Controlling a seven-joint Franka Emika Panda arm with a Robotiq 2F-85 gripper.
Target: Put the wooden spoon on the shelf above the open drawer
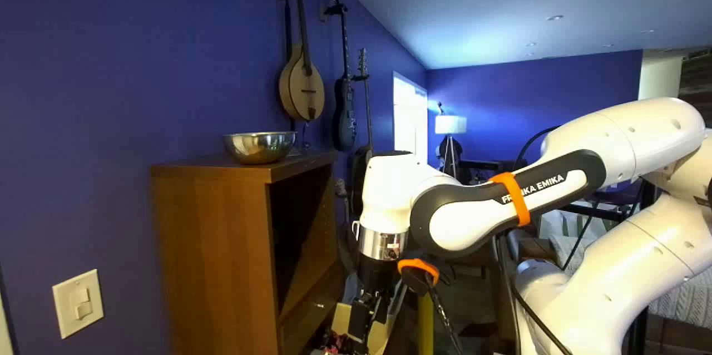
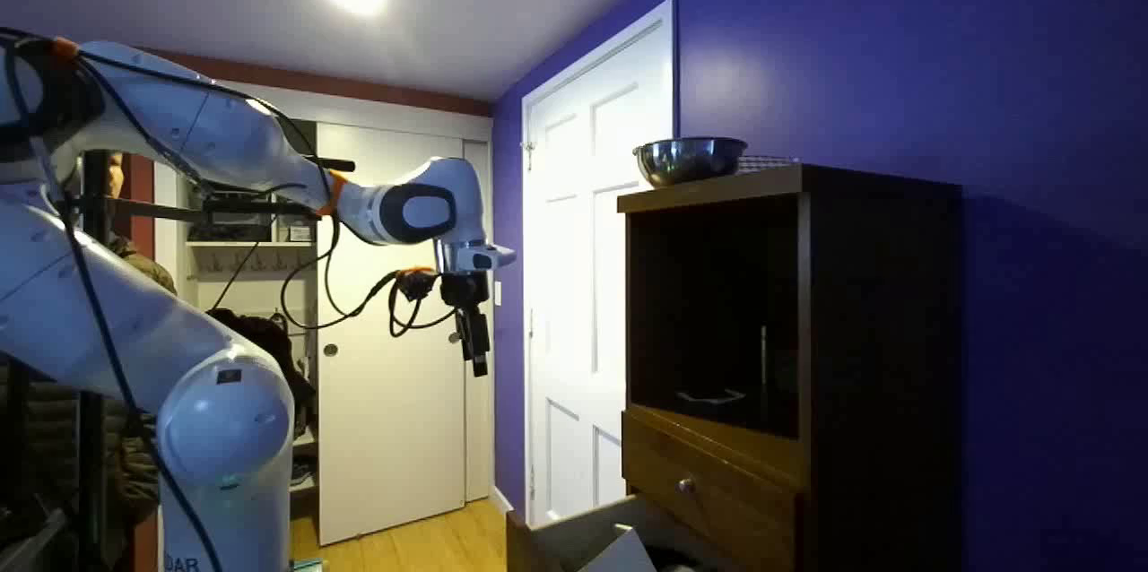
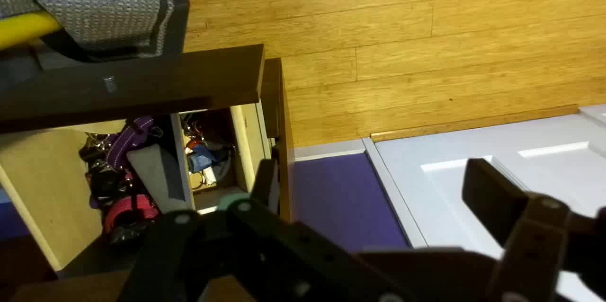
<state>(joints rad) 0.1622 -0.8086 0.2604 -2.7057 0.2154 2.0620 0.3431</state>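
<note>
End effector (image 3: 374,192): we see its fingers (image 3: 492,198) well apart in the wrist view, blue-purple wall (image 3: 336,202) and white door (image 3: 438,202) showing between them; it points down in both exterior views.
Wooden spoon: we cannot make it out, so we cannot tell its place.
Shelf (image 1: 306,282): brown board in the dark recess (image 1: 297,216) of the cabinet (image 1: 214,255), left of centre in an exterior view.
Open drawer (image 3: 47,183): pale box at the left of the wrist view; we find a purple strap (image 3: 124,148), a pink strap (image 3: 124,205) and a grey panel (image 3: 151,174) inside.
Top board (image 2: 744,188): carries a shiny metal bowl (image 2: 689,161) near its left end in an exterior view.
Instruments (image 1: 303,90): we see several hung along the wall, upper middle of an exterior view.
Lamp (image 1: 450,124): white shade, far back, right of centre in an exterior view.
Floor (image 3: 402,46): yellow-brown planks across the upper right of the wrist view.
</note>
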